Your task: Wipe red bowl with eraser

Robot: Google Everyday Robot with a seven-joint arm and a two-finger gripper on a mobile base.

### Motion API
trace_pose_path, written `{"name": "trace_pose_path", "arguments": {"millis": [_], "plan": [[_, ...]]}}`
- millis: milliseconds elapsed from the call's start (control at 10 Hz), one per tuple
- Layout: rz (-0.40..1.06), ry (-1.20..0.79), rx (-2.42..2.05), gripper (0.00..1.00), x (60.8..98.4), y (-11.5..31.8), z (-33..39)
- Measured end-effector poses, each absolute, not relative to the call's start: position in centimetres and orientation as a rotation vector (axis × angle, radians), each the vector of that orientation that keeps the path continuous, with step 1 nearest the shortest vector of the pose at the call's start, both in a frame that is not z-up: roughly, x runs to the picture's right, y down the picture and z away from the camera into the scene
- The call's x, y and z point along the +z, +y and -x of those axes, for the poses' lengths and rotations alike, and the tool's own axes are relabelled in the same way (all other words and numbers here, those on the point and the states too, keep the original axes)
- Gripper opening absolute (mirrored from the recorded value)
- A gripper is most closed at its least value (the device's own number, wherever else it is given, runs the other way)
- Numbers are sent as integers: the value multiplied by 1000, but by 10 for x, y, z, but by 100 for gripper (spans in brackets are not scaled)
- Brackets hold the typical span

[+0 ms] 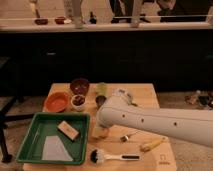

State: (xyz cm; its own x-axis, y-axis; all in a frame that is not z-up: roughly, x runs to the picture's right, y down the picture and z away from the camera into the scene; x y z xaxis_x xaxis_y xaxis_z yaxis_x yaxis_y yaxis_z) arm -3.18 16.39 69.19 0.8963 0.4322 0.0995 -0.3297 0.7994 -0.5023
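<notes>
The red bowl [56, 101] sits at the table's left, wide and shallow, with nothing in it. The eraser [67, 130], a small tan block, lies inside the green tray [33, 128] near its right side. My white arm reaches in from the right, and my gripper [100, 131] hangs below its end, just right of the tray's right rim and close to the eraser. It holds nothing; the arm largely hides its fingers. The bowl is up and to the left of the gripper.
A maroon bowl [79, 85], a small white bowl [78, 102] and a green cup [102, 89] stand behind. A blue-grey sheet [52, 148] lies in the tray. A brush [112, 157], a metal utensil [129, 136] and a yellowish item [151, 145] lie at the front.
</notes>
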Motion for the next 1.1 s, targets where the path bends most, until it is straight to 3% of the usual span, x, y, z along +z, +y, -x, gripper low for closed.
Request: {"name": "trace_pose_path", "arguments": {"millis": [300, 1100], "plan": [[479, -210, 433, 74, 695, 172, 35], [484, -208, 352, 74, 709, 211, 131]]}}
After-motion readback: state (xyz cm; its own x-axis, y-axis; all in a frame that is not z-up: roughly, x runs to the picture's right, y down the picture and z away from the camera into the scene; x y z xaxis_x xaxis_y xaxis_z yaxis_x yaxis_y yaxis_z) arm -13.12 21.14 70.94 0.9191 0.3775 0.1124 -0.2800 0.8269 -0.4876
